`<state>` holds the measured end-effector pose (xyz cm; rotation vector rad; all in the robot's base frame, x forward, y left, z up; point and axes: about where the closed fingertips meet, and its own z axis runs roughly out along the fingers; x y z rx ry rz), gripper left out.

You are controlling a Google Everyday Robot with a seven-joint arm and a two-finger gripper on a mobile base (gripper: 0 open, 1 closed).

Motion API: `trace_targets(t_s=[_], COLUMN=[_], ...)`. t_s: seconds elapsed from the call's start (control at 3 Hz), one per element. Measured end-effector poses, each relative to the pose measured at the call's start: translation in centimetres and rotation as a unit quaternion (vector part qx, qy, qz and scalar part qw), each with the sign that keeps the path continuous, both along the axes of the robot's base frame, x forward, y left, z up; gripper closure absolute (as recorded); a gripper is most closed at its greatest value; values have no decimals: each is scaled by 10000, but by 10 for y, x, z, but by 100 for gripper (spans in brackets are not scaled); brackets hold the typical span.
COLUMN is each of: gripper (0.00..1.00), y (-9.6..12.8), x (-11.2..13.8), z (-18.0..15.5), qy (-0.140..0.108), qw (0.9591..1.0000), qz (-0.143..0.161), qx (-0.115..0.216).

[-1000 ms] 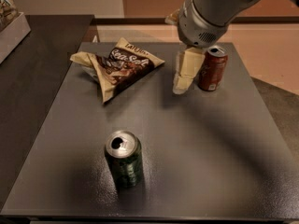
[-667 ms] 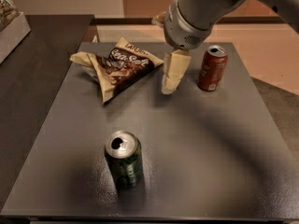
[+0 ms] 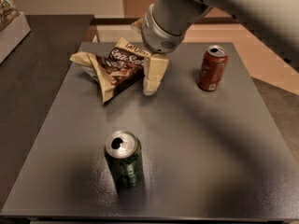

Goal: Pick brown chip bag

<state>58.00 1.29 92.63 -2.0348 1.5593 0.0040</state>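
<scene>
The brown chip bag (image 3: 114, 66) lies wrinkled on the grey table at the back left, with white "Sea Salt" lettering on its dark-brown face. My gripper (image 3: 154, 78) hangs from the grey arm (image 3: 168, 17) and is still well above the table, not yet down at the bag's right edge. It covers a small part of that edge. The bag still rests on the table.
A red can (image 3: 212, 68) stands upright at the back right, apart from the gripper. A green can (image 3: 124, 158) stands upright at the front centre. The grey table (image 3: 210, 148) has a darker surface (image 3: 32, 78) to its left, with a white box (image 3: 9, 22) on it.
My gripper has moved left, from beside the red can across towards the right edge of the chip bag. The bag and both cans have not moved.
</scene>
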Motion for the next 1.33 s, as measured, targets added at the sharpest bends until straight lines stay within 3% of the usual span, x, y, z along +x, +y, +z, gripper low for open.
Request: trace_targets(t_s=[0.33,0.67,1.33], gripper=[0,0,0], y=[19,47,49], x=[9,21,41], z=[-8,-30,-41], qy=[53,153,204], qw=[9998,9986,9984], qz=[183,432,453], qx=[-32,-280,-281])
